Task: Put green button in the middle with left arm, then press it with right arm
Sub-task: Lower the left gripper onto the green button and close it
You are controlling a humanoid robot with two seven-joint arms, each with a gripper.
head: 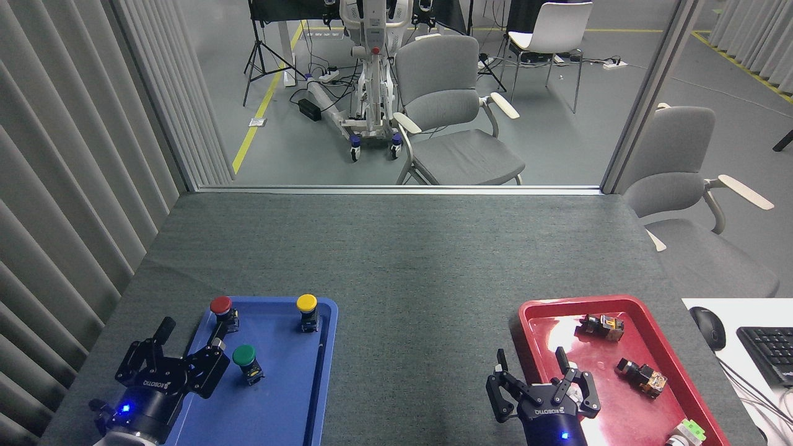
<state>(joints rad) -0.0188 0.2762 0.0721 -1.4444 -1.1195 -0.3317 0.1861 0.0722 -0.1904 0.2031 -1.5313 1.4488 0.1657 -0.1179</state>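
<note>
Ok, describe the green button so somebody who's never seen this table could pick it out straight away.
Look at the blue tray at the near left of the grey table. Three small push-buttons stand in it; the green button is the nearest one, just right of the left gripper. Its domed cap is green, while the two behind it are red and yellow.

I see the green button (244, 355) standing upright on its black body in the blue tray (285, 396), domed cap up, untouched.
</note>
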